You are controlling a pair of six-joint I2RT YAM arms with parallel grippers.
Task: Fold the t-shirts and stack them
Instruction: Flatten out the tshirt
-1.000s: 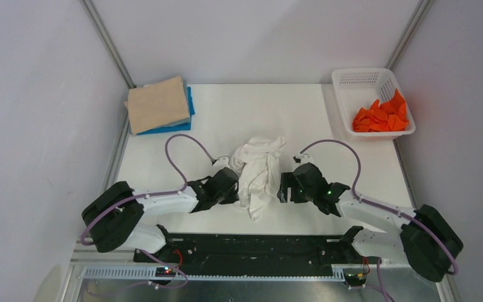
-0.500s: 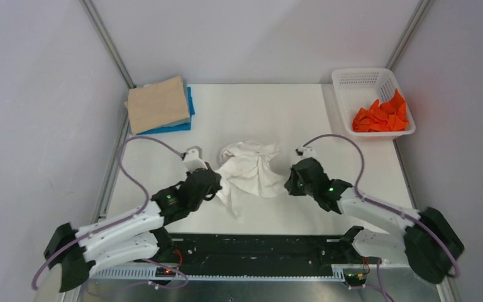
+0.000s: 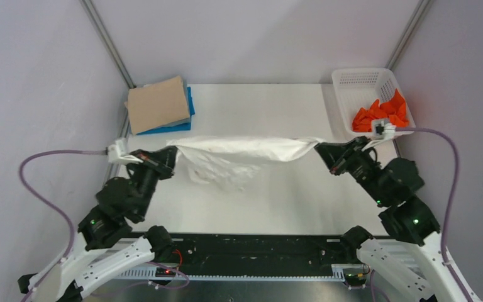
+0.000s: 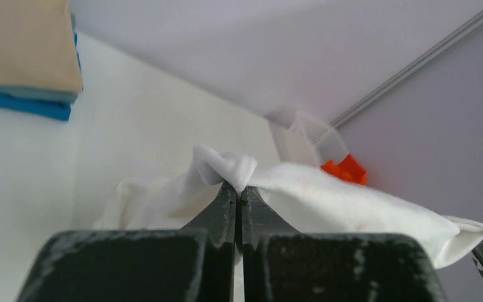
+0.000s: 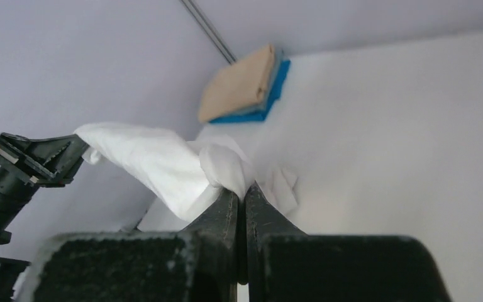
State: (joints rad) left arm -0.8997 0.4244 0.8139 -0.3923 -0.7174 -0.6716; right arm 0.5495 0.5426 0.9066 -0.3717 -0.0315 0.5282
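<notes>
A thin white t-shirt (image 3: pixel 242 154) hangs stretched above the table between both arms, its lower part sagging toward the table. My left gripper (image 3: pixel 172 153) is shut on its left end; in the left wrist view the white t-shirt (image 4: pixel 327 195) bunches at the closed left gripper (image 4: pixel 239 189). My right gripper (image 3: pixel 320 148) is shut on the right end; the right wrist view has the white t-shirt (image 5: pixel 157 160) pinched in the right gripper (image 5: pixel 241 192). A folded beige-tan t-shirt (image 3: pixel 157 104) lies on a folded blue t-shirt (image 3: pixel 187 123) at the back left. The orange t-shirt (image 3: pixel 380 113) lies crumpled in the basket.
The white lattice basket (image 3: pixel 358 82) stands at the table's back right corner, close to my right wrist. Metal frame posts (image 3: pixel 107 44) rise at the back corners. Grey walls close in both sides of the white table (image 3: pixel 264 201).
Both arms rose and spread apart. The white t-shirt went from a crumpled heap on the table to a taut span held in the air. The right gripper closed on the cloth.
</notes>
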